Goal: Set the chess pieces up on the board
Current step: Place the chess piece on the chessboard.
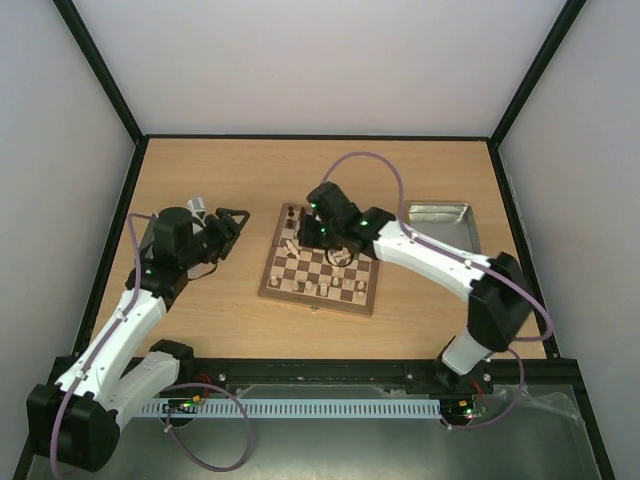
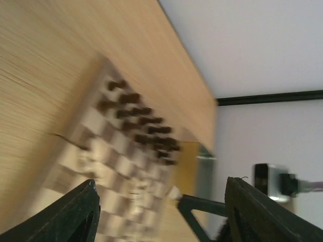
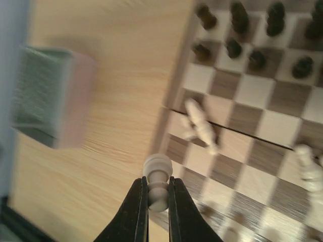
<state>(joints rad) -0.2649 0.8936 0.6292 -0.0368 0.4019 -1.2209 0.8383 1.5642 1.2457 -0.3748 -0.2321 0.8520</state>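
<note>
Pale wooden tabletop [image 1: 250, 170] is filling the booth, with white walls and a black frame closing it in. A grey metal tray [image 1: 440, 222] is lying at the far right. The board [image 1: 300, 270] is sitting near the table's centre, slightly skewed, between the two arms.

From above, the right arm is covering the board's far-right part. Only the wrist cameras are showing detail there: dark chess pieces [image 3: 239, 17] are standing upright in two rows, blurred in the left wrist view.

The left gripper [image 1: 238, 226] is hovering over bare table just left of the board, its fingers [image 2: 75, 212] spread wide around nothing.

The right gripper [image 3: 158, 187] is clenching a cream piece [image 3: 157, 171] over the board's edge. Its long axis is running in line with the fingers, with one broad end projecting past the tips. Another cream piece [image 3: 201, 126] is lying toppled on the squares nearby, pointing diagonally across them.
</note>
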